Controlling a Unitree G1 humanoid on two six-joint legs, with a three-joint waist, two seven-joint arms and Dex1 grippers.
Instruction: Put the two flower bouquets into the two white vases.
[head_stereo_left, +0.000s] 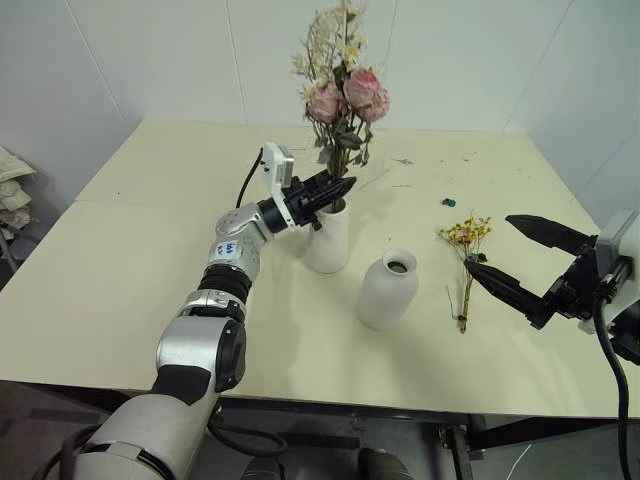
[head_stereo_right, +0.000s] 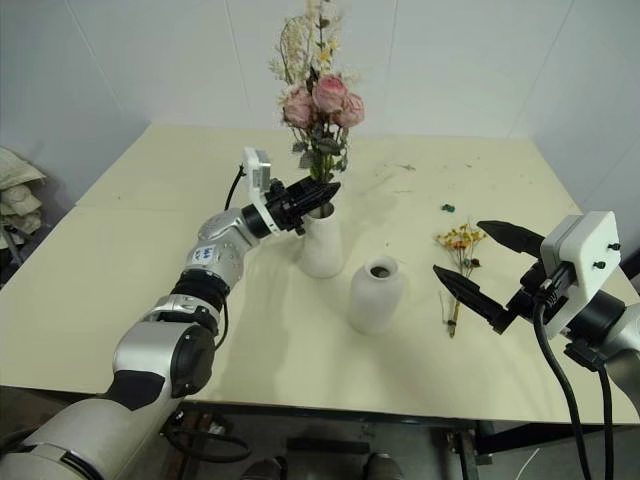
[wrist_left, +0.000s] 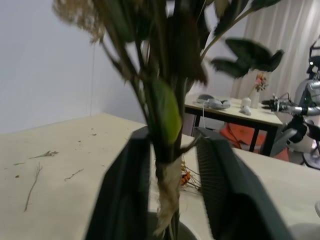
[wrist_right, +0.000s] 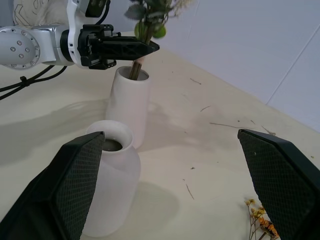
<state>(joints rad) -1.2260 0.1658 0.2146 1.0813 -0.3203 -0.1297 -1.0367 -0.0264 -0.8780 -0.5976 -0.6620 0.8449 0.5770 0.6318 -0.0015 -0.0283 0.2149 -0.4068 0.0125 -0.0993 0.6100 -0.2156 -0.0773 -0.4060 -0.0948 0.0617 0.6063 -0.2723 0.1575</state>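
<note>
Right claw (head_stereo_left: 503, 255), no legible label

On the table (head_stereo_left: 150, 300) the tall vase (head_stereo_left: 328, 240) stood near the middle, with the large bouquet (head_stereo_left: 340, 95) standing upright in its mouth. The squat vase (head_stereo_left: 387, 290) stood just to the right of it and nearer, apart from it. Further right, the slim bunch (head_stereo_left: 466, 260) lay flat on the table, its flower heads at the far end and its stems pointing near. The left gripper (head_stereo_left: 335, 190) was at the bouquet's stems just above the tall vase's rim, one finger on each side. The right gripper (head_stereo_left: 510, 255) hung at the right edge, straddling the slim bunch's place from the right.
</note>
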